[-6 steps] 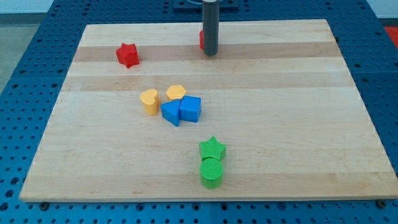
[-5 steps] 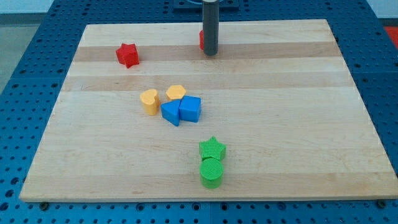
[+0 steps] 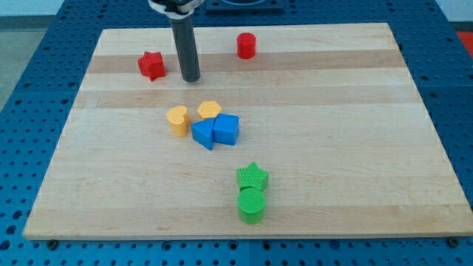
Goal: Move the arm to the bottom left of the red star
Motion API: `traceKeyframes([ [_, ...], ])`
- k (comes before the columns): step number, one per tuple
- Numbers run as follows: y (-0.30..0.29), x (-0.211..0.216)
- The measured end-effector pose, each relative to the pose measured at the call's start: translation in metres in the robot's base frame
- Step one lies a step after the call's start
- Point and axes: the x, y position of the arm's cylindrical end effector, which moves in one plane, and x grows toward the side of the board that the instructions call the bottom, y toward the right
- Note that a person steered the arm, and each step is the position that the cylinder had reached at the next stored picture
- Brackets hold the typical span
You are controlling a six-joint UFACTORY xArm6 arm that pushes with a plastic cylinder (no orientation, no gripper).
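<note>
Wooden board on blue perforated table; eight small blocks on board.

Red star near the view's top left of board, alone, nothing touching it.

My tip down on board just to the view's right of red star, slightly lower in view. Clear gap between tip and star, no contact. Rod upright, dark, top meeting a pale mount cut off by the view's top edge.

No claw on this arm: only a bare rod, so nothing released, clenched or grasped.

Red cylinder near the view's top centre, well to the view's right of rod, standing free.

Cluster of four at mid-board, below tip in view: yellow heart-like block on the view's left; yellow hexagon-like block just to its right and a bit higher, narrow gap between the two. Blue block, angular, exact shape unclear, directly under yellow hexagon-like block. Second blue block pressed against its right side. Blue pair touching; upper edges appear to meet yellow hexagon-like block.

Green star toward the view's bottom centre, green cylinder immediately below it, the two touching or nearly so. Green pair well apart from cluster and from tip.
</note>
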Motion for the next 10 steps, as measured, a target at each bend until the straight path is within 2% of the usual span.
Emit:
traceKeyframes([
  [1,0.0,0.0],
  [3,-0.023,0.028],
  [5,-0.081,0.055],
  [7,-0.097,0.046],
  [8,-0.082,0.019],
  [9,-0.08,0.019],
  [10,-0.068,0.0],
])
